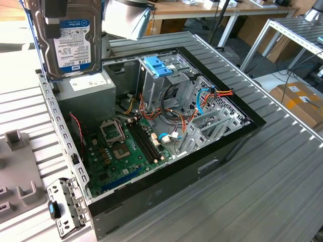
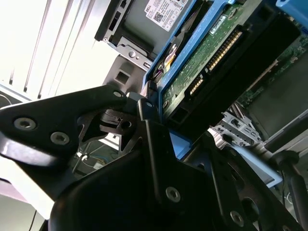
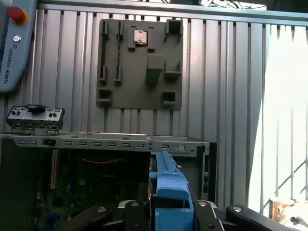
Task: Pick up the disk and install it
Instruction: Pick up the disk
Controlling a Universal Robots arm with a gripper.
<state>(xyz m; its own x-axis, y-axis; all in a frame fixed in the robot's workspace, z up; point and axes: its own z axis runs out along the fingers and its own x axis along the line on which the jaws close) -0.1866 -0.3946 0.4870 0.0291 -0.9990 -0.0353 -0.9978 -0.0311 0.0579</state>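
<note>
I'm watching the claw (image 3: 168, 211) clenching the disk (image 1: 70, 43). In the first wrist view its black fingers (image 3: 132, 216) are sitting on either side of the disk's blue rail (image 3: 169, 185), pressed up against it.

The second wrist view is giving me the disk's underside, which the other two aren't: the green circuit board (image 2: 211, 55) and its row of connector pins are facing the camera, with blue edging running alongside. The exterior view is giving me the label side instead, white and blue with black print. There the disk is hanging upright in the air at the exterior view's left, above the grey power-supply box (image 1: 83, 93) in the corner of the open computer case (image 1: 202, 161).

Moving outward, the case is lying on its side on the ribbed metal desk (image 1: 282, 186) with the motherboard (image 1: 126, 148) exposed. A light-blue bracket (image 1: 159, 65) is sitting on top of the tall metal cage (image 1: 166, 85), and orange and blue cables are trailing past it.

Beyond the case wall, the first wrist view is showing me a grey fixture plate (image 3: 139, 62) lying flat on the desk. A small slotted metal bracket (image 3: 36, 117) is resting just beside the case rim, and a teach pendant (image 3: 14, 48) with a red button is lying further out.
</note>
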